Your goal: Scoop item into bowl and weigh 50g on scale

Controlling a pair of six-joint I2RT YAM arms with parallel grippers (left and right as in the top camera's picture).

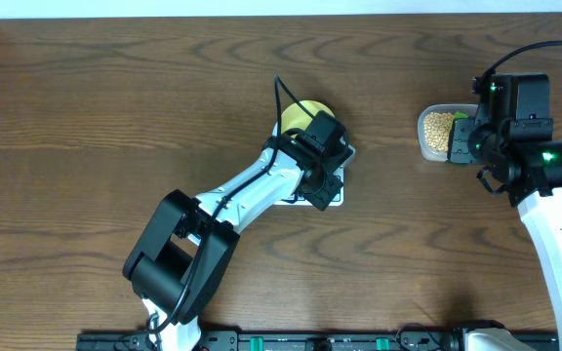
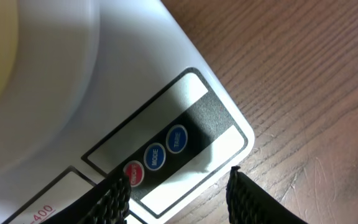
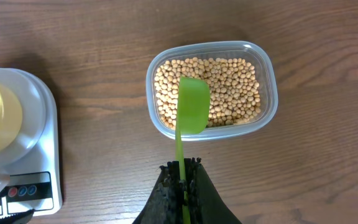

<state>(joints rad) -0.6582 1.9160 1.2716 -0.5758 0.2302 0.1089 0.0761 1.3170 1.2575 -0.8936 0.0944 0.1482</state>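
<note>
Beans (image 3: 229,87), small, round, tan, fill clear tub (image 3: 266,118); right pincer (image 3: 182,173) grips green scoop (image 3: 193,106); left pincer (image 2: 178,180) parted.

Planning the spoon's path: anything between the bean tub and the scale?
Nothing: in the right wrist view, the table between the scale and the tub is bare wood. The overhead view shows the same.

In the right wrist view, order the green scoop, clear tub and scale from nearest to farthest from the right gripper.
1. green scoop, clamped in the right gripper.
2. clear tub, just ahead.
3. scale, far left.
</note>
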